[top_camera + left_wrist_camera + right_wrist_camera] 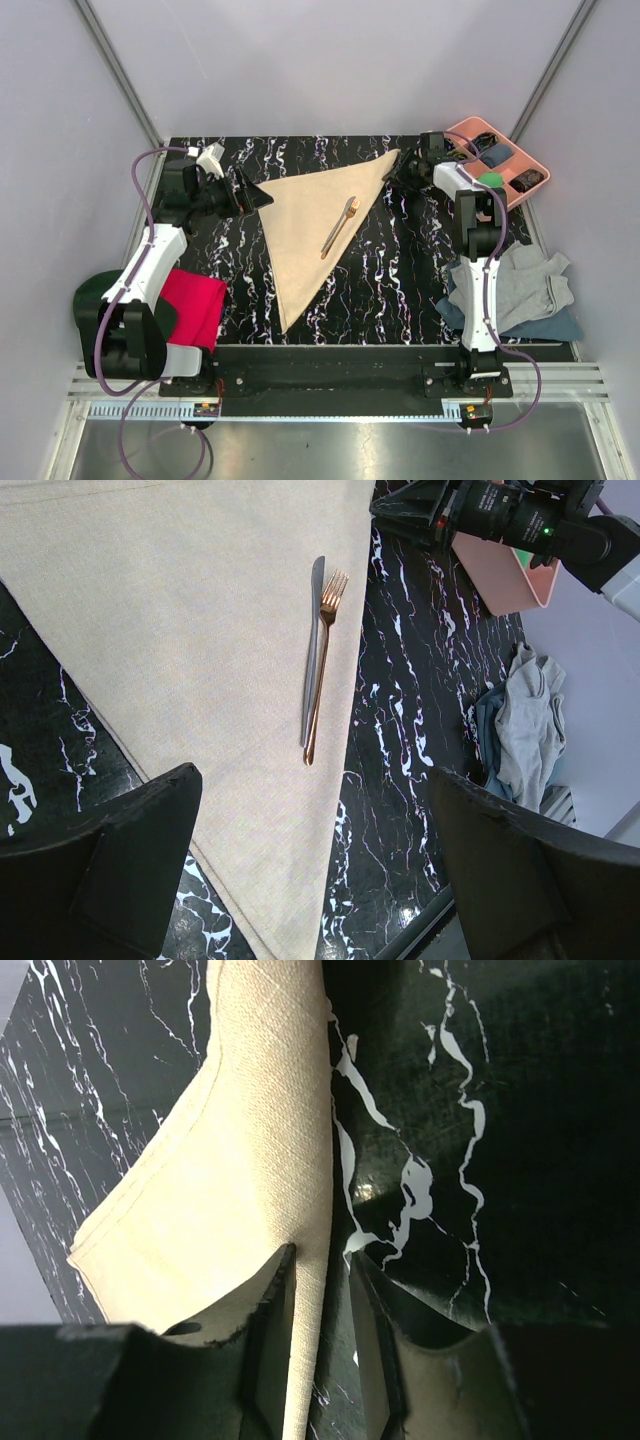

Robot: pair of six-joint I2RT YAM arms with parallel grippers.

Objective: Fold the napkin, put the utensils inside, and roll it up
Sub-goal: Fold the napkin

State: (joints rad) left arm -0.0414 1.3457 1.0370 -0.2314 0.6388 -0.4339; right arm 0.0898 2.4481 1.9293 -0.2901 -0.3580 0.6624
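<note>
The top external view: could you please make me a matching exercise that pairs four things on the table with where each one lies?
Things:
1. napkin
2. utensils
3. red cloth
4. pink tray

Places:
A. far right corner of the table
B. lying on the beige cloth
C. near left side
D. middle, folded into a triangle

Pairs: 1-D, 2-B, 3-C, 4-A
</note>
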